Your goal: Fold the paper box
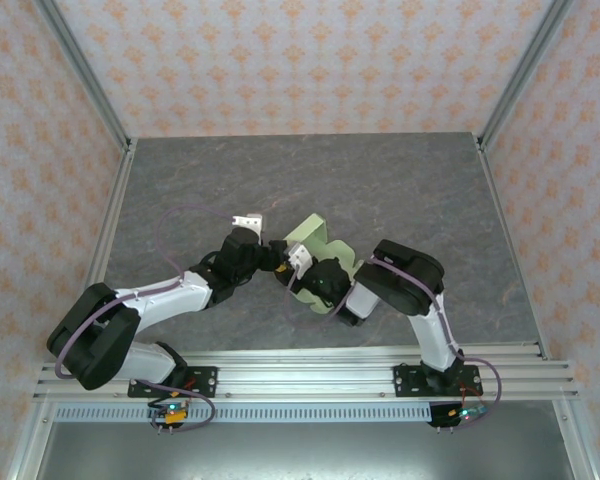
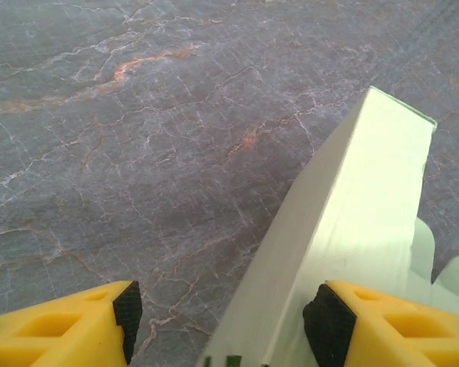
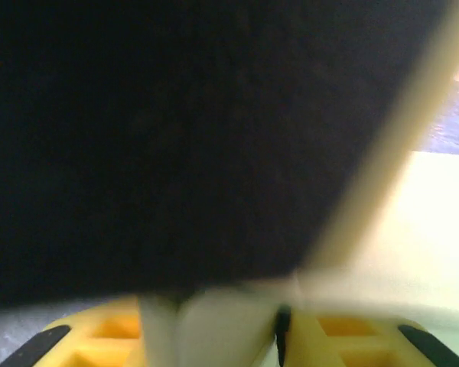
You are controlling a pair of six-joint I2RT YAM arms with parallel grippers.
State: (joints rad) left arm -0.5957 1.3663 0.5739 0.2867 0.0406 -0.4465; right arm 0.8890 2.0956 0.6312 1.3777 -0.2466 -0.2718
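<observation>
Paper box [image 1: 312,240], one, left hand [image 2: 223,319] apart around one panel, right hand [image 3: 210,332] seemingly clamped on it

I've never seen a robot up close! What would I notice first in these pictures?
A pale green paper box stands half folded in the middle of the grey table, where the two grippers meet. The left gripper has its yellow fingers spread either side of one tall flap, and the right gripper has card between its fingers. Pink patterned walls stand around the table.
</observation>
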